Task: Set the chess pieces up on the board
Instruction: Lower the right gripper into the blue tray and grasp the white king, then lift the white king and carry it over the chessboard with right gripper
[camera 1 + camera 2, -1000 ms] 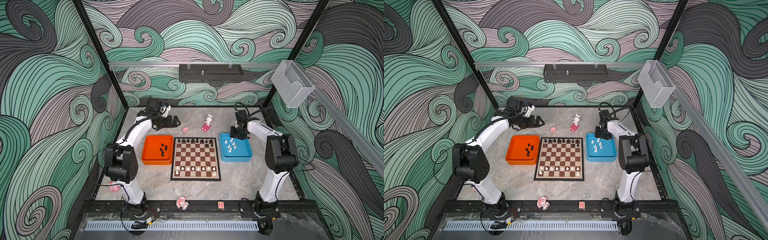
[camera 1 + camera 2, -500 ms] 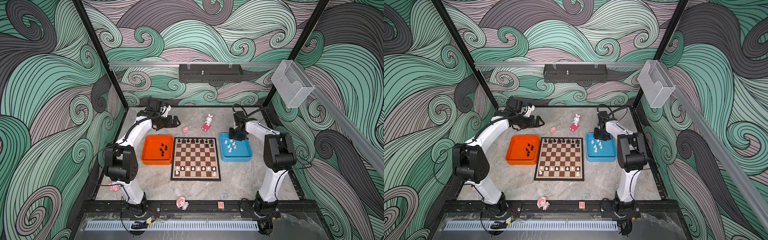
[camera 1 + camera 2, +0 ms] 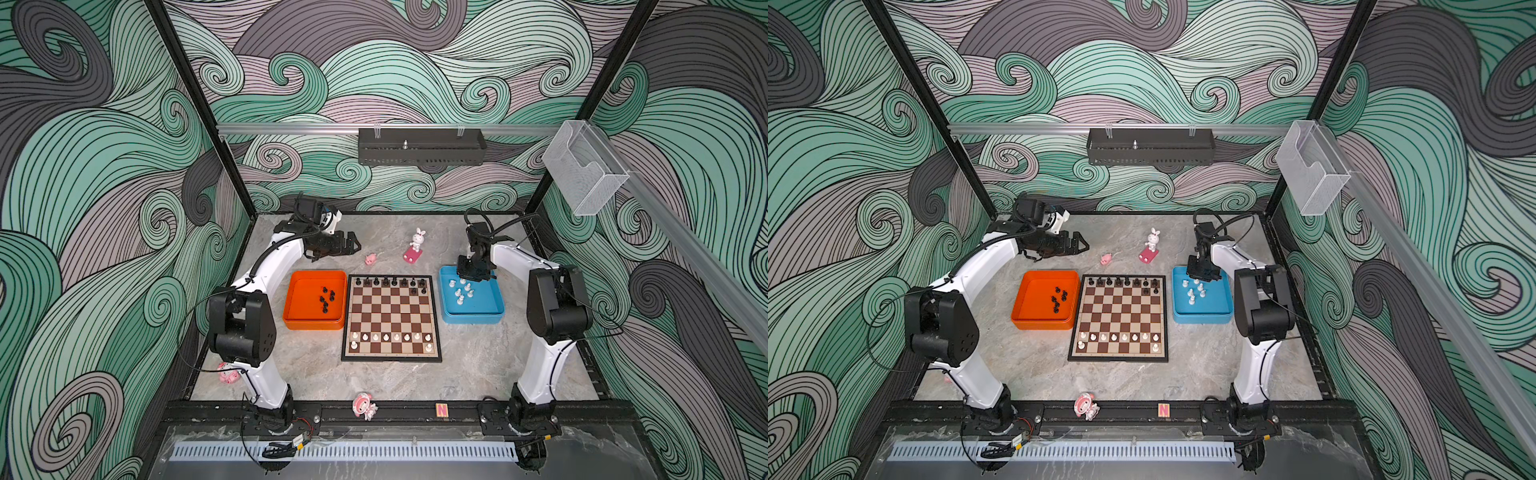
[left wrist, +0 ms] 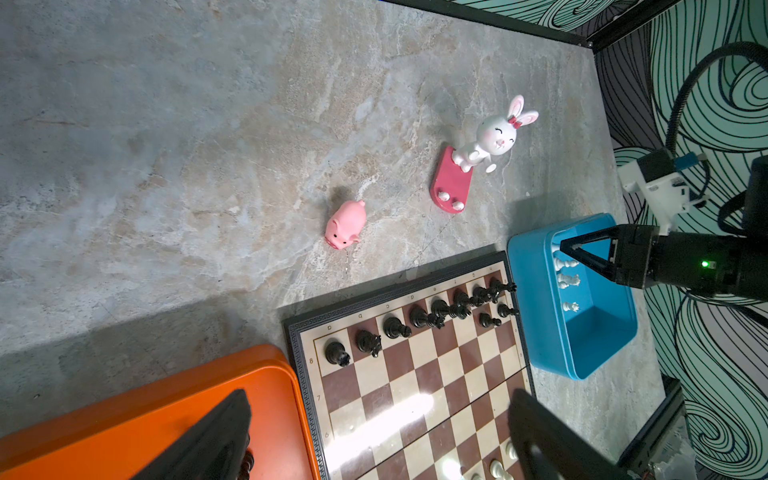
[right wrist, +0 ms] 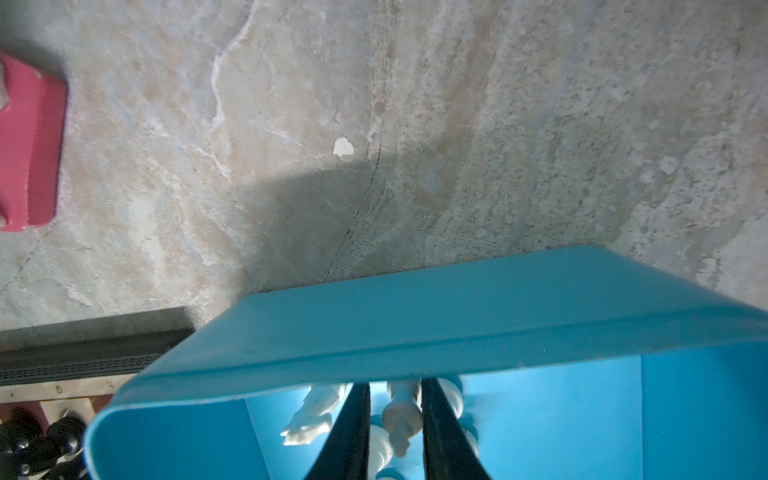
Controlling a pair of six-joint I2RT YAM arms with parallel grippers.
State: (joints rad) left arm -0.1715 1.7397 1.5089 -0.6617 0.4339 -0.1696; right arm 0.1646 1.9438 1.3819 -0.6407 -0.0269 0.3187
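Top views both show the board, the blue tray right of it. Beyond its far-left corner, left gripper fingers are spread. In the tray, right gripper fingers closely flank a white chess piece, contact unclear. Black chess pieces line the board's far edge.

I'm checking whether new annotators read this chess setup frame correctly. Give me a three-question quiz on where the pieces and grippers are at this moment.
1. Fill in: the loose chess pieces in the orange tray are all ___.
2. The right gripper reaches into: A the orange tray; B the blue tray; C neither.
3. True or false: the left gripper is shut on a black piece.
Key: 1 black; 2 B, its fingers flank a white piece; 3 false, its jaws stand open and empty, beyond the orange tray.
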